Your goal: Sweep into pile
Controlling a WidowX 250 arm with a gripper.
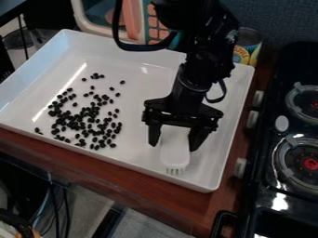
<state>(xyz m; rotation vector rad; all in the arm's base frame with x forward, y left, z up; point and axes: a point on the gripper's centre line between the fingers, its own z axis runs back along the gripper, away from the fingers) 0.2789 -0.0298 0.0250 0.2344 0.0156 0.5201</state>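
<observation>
The dark beans [79, 122] lay toward the left half of the white tray [133, 107], thickest in a loose patch near its front wall. That patch was only the rough start of a pile: gaps showed all through it, a small cluster sat apart at the back, single beans trailed off to the right, and a couple lay alone at the left. By my judgement most of the gathering was left to do, the outliers first, then the patch itself.

The white brush [175, 155] was in the right part of the tray, well apart from the beans, its bristles toward the front wall. The hand [175, 144] was open around it, its two fingers not yet closed. The black arm [208, 56] came down from the top edge. Beyond the tray were the wooden worktop [217, 204], the stove [264, 158] on the right and a can [248, 44] behind.
</observation>
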